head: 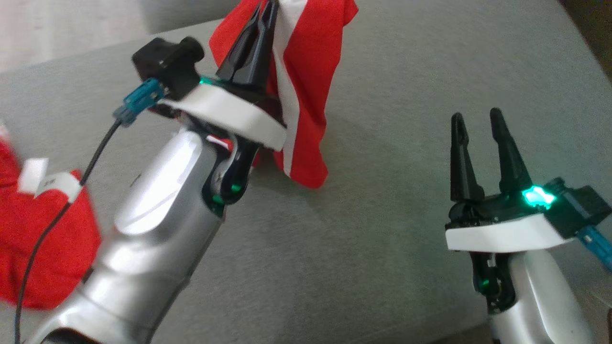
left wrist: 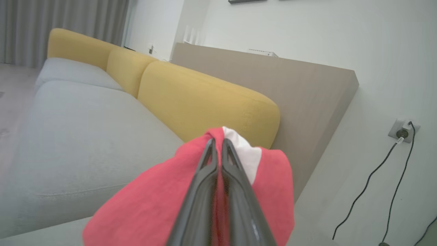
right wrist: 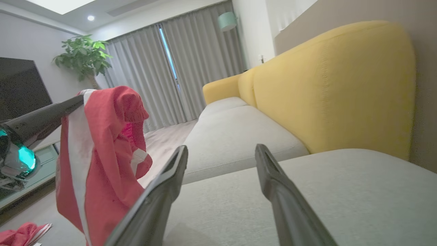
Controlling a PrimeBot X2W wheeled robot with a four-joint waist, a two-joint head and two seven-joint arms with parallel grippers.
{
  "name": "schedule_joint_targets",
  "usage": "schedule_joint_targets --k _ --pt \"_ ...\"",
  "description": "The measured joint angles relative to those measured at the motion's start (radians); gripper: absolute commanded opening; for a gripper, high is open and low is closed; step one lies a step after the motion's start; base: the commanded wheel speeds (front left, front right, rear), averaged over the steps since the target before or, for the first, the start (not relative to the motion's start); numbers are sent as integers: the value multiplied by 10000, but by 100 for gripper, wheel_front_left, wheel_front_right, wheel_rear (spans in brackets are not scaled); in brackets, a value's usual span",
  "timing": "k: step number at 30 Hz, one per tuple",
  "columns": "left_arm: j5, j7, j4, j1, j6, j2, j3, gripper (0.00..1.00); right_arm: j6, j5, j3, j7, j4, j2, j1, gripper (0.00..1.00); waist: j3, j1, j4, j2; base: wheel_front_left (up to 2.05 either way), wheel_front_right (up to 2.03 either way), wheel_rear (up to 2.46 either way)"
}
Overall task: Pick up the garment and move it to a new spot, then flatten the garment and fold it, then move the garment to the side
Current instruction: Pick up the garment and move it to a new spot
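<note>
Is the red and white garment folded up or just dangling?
Dangling, not folded. The left gripper is shut on the garment, which hangs down loose and crumpled.

Grey sofa (right wrist: pixel 235 136) with yellow backs stands near grey curtains (right wrist: pixel 146 68), a plant (right wrist: pixel 83 54), perhaps a television (right wrist: pixel 20 89).

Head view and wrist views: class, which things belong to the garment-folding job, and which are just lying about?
Job: striped garment, left end effector shut on it, open right end effector, grey seat.
Lying about: other red cloth, yellow cushions, wall socket, potted plant.
</note>
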Motion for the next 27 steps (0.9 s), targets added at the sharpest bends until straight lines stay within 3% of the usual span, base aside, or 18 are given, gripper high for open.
schedule_joint_targets --k 2,3,4,5,9,12,21,27 --pt "192 -226 362 -260 86 -222 -46 0 0 148 6 0 -84 -2 -97 100 145 0 -412 0 0 0 0" --pt "244 -337 558 -408 96 -307 -44 18 0 194 0 -2 -105 -4 -120 100 219 0 -606 0 0 0 0" --pt "290 -472 788 -559 138 -380 -52 83 0 245 2 -2 -123 -2 -126 100 294 0 -796 0 0 0 0" --pt "374 -589 1005 -686 148 -430 -67 100 0 261 -10 -2 -146 -2 -125 100 368 0 -965 0 0 0 0" --pt "449 -1193 1751 -895 63 -523 -19 100 0 326 -121 -2 -201 -2 -122 100 681 1 -1370 0 0 0 0" --pt "531 -1620 2209 -855 -19 -420 86 100 0 303 -267 -2 -203 -2 -123 100 771 2 -1263 0 0 0 0" --pt "1386 -2226 1921 731 -376 907 780 100 0 -332 -663 0 -59 0 -55 100 432 0 20 0 0 0 0" --pt "2452 -2266 568 3008 -458 1083 1766 100 0 -721 -934 -2 132 0 105 100 3 -1 933 0 0 0 0"
